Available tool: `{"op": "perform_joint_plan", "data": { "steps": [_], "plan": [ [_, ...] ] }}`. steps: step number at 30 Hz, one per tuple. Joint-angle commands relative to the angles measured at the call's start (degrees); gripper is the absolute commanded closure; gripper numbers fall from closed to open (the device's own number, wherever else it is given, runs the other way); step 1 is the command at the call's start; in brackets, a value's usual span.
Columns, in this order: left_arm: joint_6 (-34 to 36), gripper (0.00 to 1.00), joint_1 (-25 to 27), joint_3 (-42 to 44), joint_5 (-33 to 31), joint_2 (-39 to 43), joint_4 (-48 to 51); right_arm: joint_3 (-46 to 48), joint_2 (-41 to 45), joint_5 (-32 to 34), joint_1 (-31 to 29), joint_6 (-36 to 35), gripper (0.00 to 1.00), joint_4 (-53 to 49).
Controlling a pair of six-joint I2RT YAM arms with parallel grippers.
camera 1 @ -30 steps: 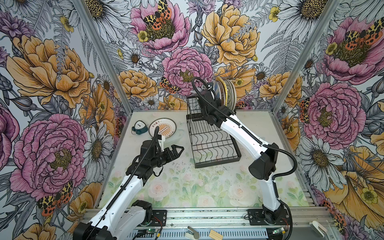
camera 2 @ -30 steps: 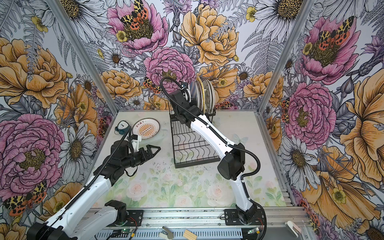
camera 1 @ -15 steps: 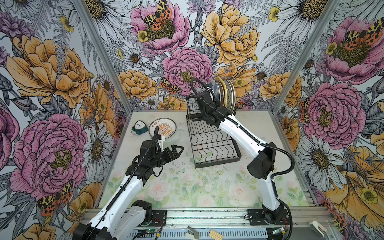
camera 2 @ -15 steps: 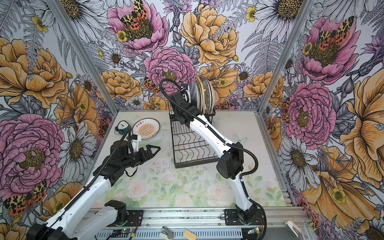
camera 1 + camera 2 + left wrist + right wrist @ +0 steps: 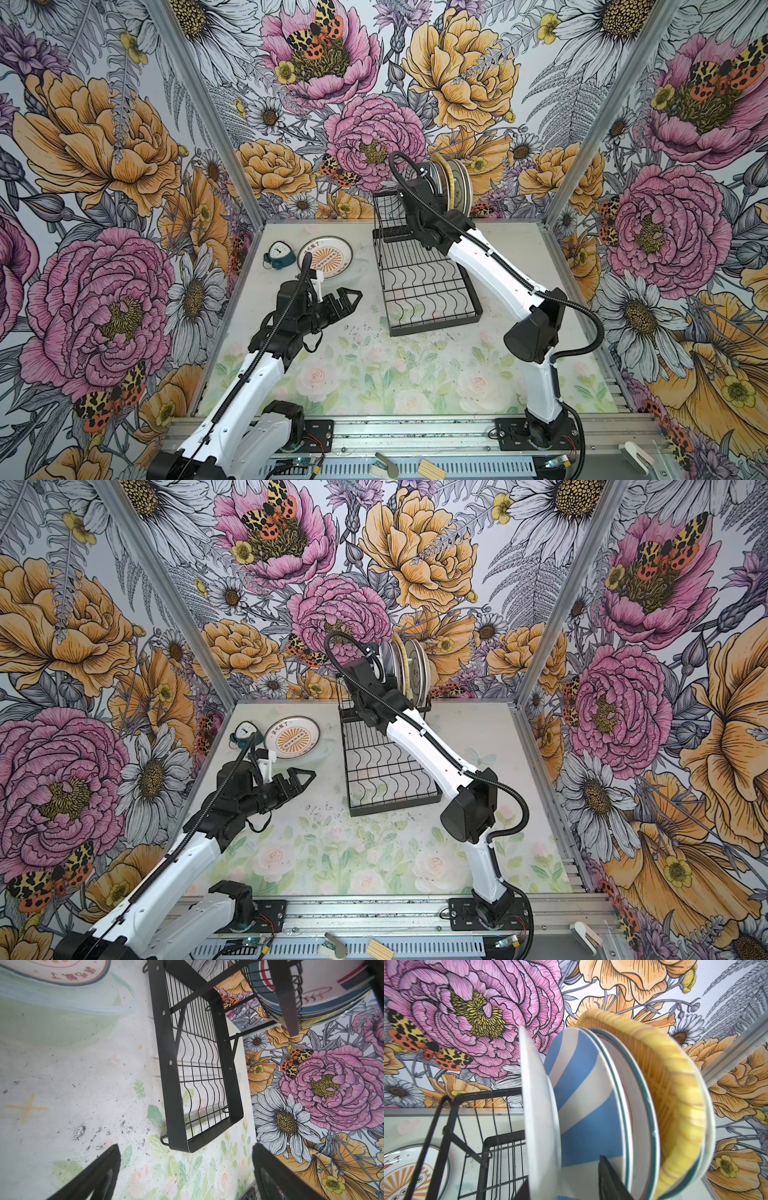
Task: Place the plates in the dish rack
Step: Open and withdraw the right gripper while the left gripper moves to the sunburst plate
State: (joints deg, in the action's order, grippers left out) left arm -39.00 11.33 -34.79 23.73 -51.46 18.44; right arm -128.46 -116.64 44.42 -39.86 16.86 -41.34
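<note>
Both top views looked steeply down from the front, sharing the whole floral table (image 5: 374, 374). Left wrist cam saw the black wire dish rack (image 5: 166, 1064) mid-range; right wrist cam sat close against racked plates (image 5: 581, 1105).

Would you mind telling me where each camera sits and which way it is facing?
Top views: high in front, looking down at the table, rack, left arm and right arm.
Left wrist: on the left arm, low over the table, facing the rack; the open left gripper shows.
Right wrist: on the right arm, by the upper shelf, facing the racked plates edge-on and the wall; the right gripper shows one finger clearly.
Shared: every view shows the rack and the loose plate.
</note>
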Motion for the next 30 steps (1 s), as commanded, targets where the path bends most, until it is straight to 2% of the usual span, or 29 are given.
{"op": "perform_joint_plan", "data": {
  "steps": [1, 12, 20, 30],
  "plan": [
    [0.66, 0.01, -2.50, -1.00, -2.73, 0.02, 2.09, 3.18, 8.06, -3.35, -0.15, 1.98, 0.52, -0.56],
    [4.35, 0.02, -9.63, -4.32, -2.73, -6.86, 3.12, 27.30, 27.18, -21.71, -0.22, 12.30, 0.42, -1.16],
    [5.28, 0.07, -12.20, -6.83, -1.72, -16.61, -3.17, 42.85, 39.02, -27.89, -0.22, 17.52, 0.37, -0.85],
    [3.80, 0.19, -13.71, -13.92, -2.10, -33.55, -12.38, 56.32, 48.92, -32.09, 2.37, 21.84, 0.34, 1.22]
  ]
}}
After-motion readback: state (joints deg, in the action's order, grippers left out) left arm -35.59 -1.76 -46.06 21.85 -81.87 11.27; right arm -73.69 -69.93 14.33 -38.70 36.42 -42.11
